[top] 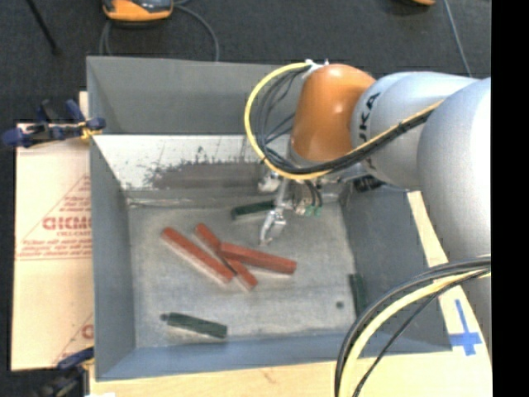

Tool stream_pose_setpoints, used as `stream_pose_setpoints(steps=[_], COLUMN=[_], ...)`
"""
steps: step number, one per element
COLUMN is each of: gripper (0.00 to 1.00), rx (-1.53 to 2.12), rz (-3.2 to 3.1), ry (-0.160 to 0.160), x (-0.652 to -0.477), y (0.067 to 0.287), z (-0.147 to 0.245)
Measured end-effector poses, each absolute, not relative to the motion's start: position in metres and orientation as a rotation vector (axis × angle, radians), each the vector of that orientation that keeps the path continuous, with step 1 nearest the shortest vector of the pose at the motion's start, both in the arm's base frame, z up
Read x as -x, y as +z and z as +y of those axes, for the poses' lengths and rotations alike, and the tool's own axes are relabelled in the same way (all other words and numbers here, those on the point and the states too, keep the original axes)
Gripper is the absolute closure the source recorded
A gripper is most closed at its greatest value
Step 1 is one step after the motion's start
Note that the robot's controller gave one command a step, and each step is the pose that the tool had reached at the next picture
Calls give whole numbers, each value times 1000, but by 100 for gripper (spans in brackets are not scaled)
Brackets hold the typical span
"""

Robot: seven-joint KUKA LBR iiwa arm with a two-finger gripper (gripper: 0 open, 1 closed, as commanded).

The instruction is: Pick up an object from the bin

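My gripper (272,224) hangs under the orange wrist cover, over the back middle of the bin floor. A dark green stick (250,211) lies just to its left, partly tucked behind it. Directly below and in front lie three red sticks: one flat and long (258,258), a shorter one (225,256) crossing under it, and a third (195,255) slanting to the left. The gripper's tip is just behind the middle of the flat red stick, and I cannot tell if it touches anything.
Another green stick (195,326) lies near the front left wall. A dark green piece (357,293) leans along the right wall. The arm comes in from the right and covers the bin's back right corner.
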State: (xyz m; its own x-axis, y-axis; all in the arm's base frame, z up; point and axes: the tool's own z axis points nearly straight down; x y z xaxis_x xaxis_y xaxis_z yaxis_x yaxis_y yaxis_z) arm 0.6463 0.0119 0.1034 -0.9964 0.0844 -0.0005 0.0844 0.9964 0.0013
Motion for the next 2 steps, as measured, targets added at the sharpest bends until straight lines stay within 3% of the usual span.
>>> stream_pose_setpoints(steps=[1,2], gripper=[0,0], rx=[-363,-278], rz=[3115,3131], ry=[3,12], x=[-656,-656], y=[101,77], z=[29,4])
